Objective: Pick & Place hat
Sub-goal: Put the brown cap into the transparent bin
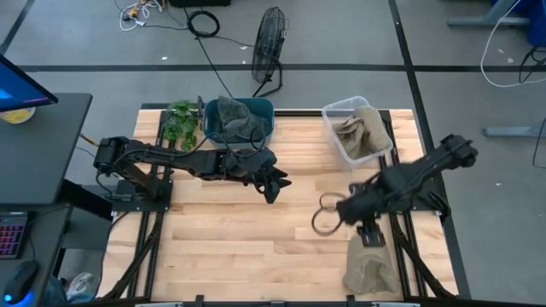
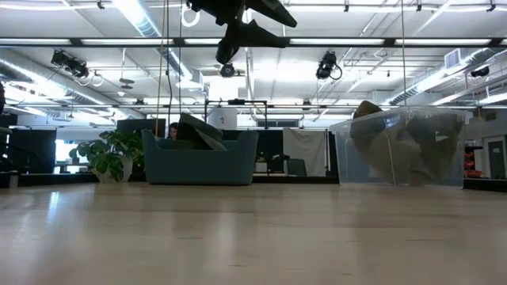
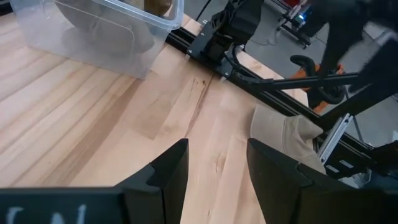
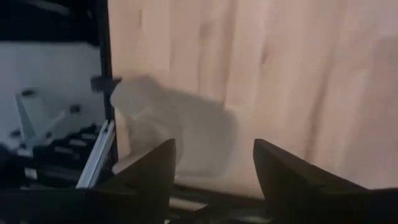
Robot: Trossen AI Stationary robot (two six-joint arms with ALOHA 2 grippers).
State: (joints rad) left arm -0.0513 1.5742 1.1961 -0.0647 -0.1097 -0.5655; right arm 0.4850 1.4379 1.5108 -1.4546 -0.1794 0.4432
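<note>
A tan hat (image 1: 371,269) lies crumpled on the table's near right corner, also seen in the left wrist view (image 3: 291,134) and the right wrist view (image 4: 180,140). My right gripper (image 1: 359,220) (image 4: 214,165) hovers open over the wood, to the left of and a bit farther back than the hat. My left gripper (image 1: 275,184) (image 3: 217,165) is open and raised above the middle of the table, near the blue bin; it shows high up in the low view (image 2: 245,24). Neither gripper touches anything.
A blue bin (image 1: 260,109) (image 2: 198,158) holding dark hats stands at the far edge, with a green plant (image 1: 181,122) to its left. A clear bin (image 1: 334,141) (image 2: 396,146) with tan hats sits far right. Bare wood fills the table's middle and near left.
</note>
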